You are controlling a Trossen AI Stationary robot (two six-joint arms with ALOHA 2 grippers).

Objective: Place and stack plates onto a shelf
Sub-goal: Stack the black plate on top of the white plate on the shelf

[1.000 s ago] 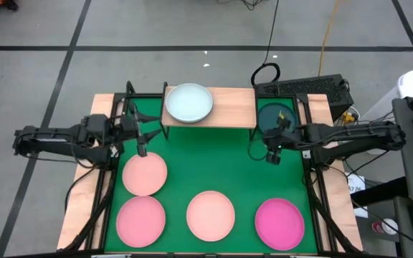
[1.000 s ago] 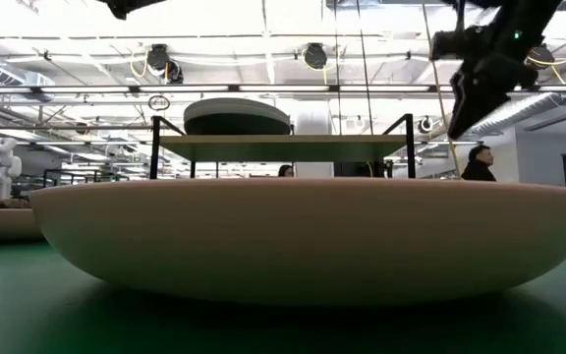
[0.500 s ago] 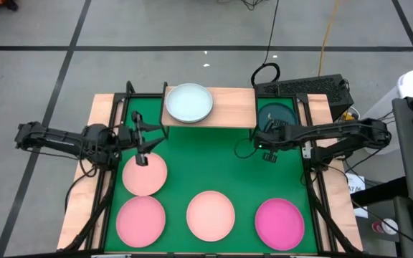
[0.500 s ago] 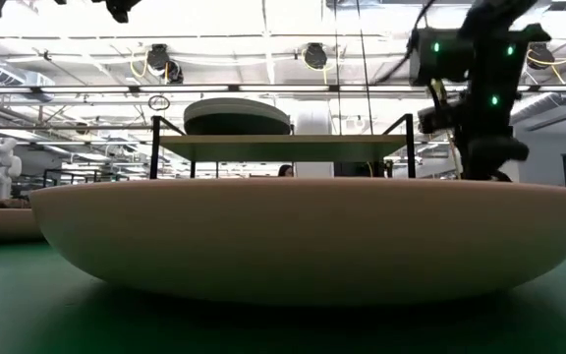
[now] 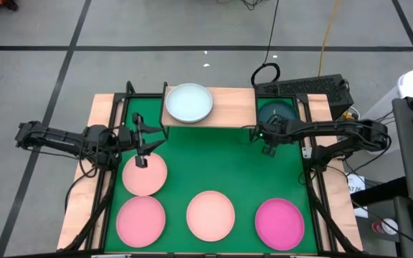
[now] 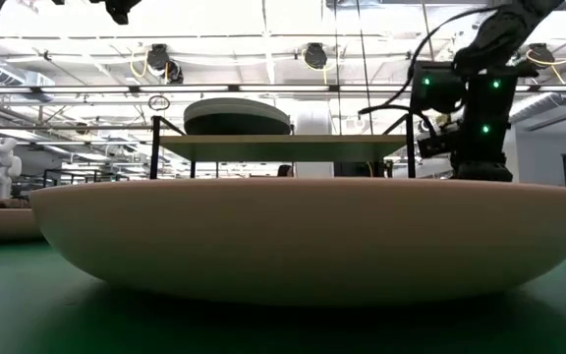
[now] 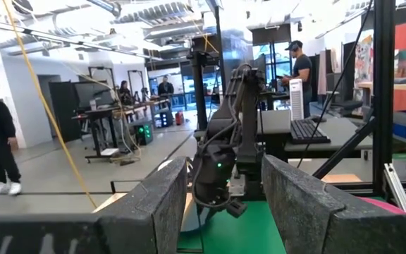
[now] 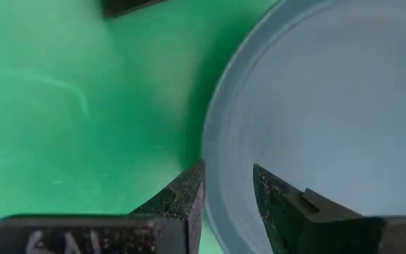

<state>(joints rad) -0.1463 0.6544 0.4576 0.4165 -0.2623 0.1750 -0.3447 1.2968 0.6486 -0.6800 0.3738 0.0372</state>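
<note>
Green-topped counter with wood edges, grey taped floor around it; people and benches in the room beyond.

Shelf spans the middle of the far edge of the counter. Pale mint plate sits on its left half, on top of a dark plate visible under it in the low view.

Teal plate lies on the counter at the far right, just beside the shelf's right end. Right gripper is down at that plate's left rim, jaws open a narrow gap with one finger on each side of the rim, not yet closed on it.

Left gripper hangs over the far edge of the peach plate at left, jaws spread wide, holding nothing.

Near row, left to right: pink plate, peach centre plate, magenta plate.
</note>
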